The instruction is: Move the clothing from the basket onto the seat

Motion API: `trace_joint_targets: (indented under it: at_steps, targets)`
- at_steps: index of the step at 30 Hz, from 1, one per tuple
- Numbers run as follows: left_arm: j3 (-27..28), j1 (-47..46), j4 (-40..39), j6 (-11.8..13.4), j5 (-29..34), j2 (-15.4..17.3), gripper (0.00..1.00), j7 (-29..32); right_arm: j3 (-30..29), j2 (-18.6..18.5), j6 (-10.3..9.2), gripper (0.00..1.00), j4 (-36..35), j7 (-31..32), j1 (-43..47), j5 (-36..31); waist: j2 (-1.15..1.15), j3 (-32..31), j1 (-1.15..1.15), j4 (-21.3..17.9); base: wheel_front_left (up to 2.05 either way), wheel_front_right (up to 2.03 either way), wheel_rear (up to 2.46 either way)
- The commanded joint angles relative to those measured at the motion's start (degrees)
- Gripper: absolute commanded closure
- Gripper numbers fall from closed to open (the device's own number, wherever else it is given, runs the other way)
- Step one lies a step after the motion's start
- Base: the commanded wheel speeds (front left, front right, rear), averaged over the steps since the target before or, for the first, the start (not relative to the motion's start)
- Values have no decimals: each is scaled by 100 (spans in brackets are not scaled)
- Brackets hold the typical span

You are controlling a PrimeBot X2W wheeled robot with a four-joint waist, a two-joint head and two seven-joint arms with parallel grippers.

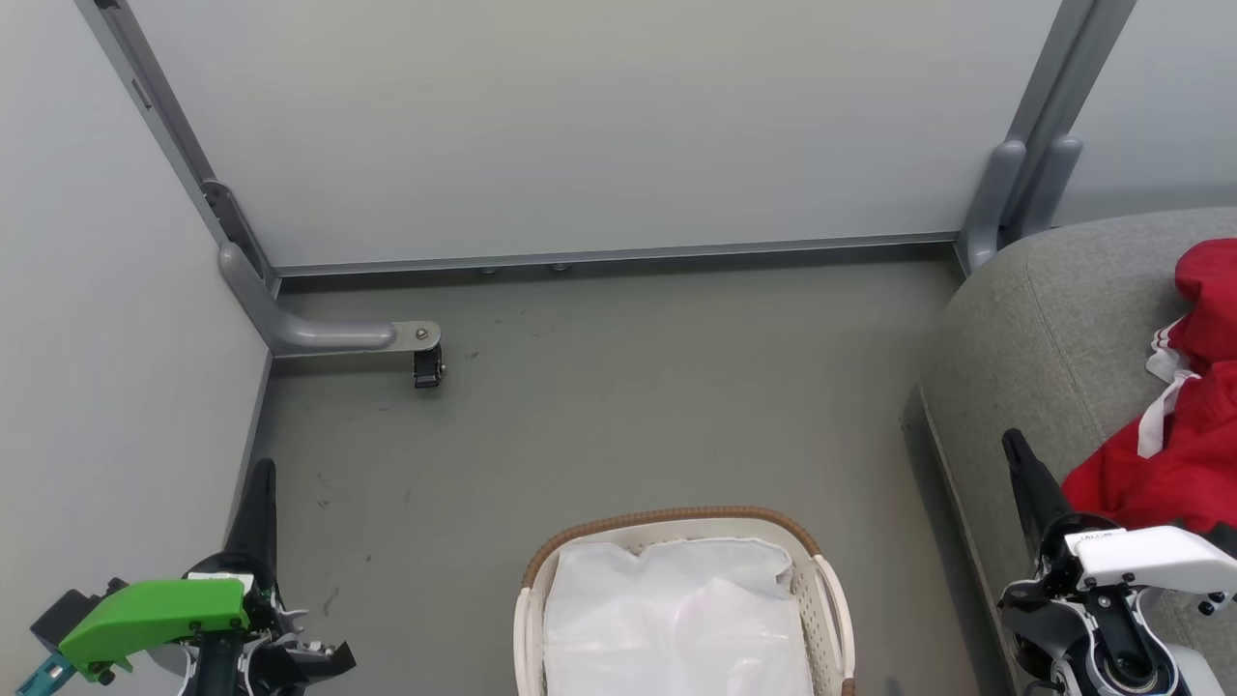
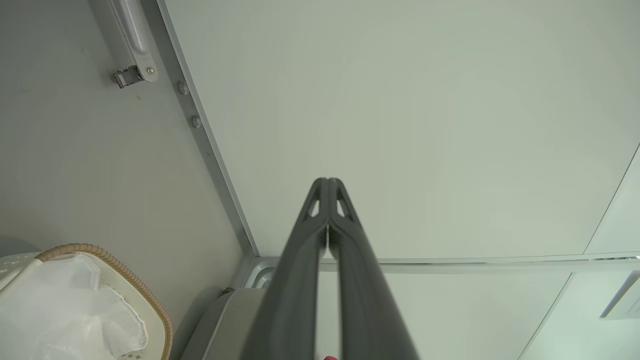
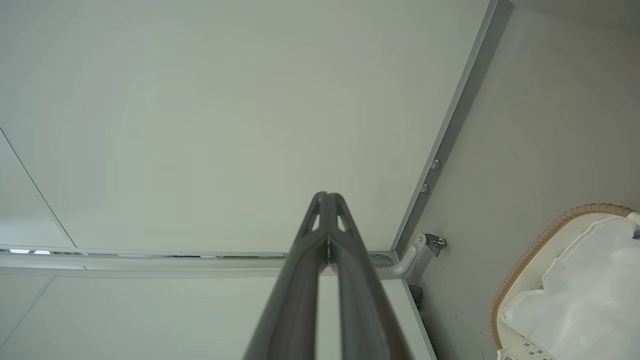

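Note:
Red clothing (image 1: 1184, 454) with white striped trim lies bunched on the grey seat (image 1: 1044, 319) at the right edge of the head view. The cream basket (image 1: 831, 619) with its brown woven rim stands on the floor at the bottom centre; inside it I see just the white liner (image 1: 676, 619). My left gripper (image 1: 261, 474) is at the lower left, fingers pressed together and shut on nothing. At the lower right my right gripper (image 1: 1015, 449) is shut too, just beside the red clothing, holding nothing. The wrist views show the basket rim (image 2: 125, 275) (image 3: 530, 250) off to one side.
Pale partition panels (image 1: 580, 126) close off the back and left. A grey metal foot with a caster (image 1: 425, 362) juts onto the floor at the left. Bare grey floor (image 1: 628, 406) stretches between the basket and the back panel.

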Motion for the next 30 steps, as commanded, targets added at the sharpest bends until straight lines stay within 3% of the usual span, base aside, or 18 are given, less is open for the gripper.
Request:
trace_joint_targets:
  at_steps: [1,11,30]
  targets:
    - [27,-107,-42,-30,-133,44,100,36,-21,-35,-3,100,-45,29,52,120,18,-4,0,-3,0,0,0]
    - [47,-123,-76,-32,-498,45,100,133,-48,-36,-4,100,-91,128,71,493,19,-28,0,-20,0,0,0]
    - [43,-110,-70,-31,-476,45,100,128,-44,-36,-4,100,-86,121,71,470,19,-28,0,-20,0,0,0]
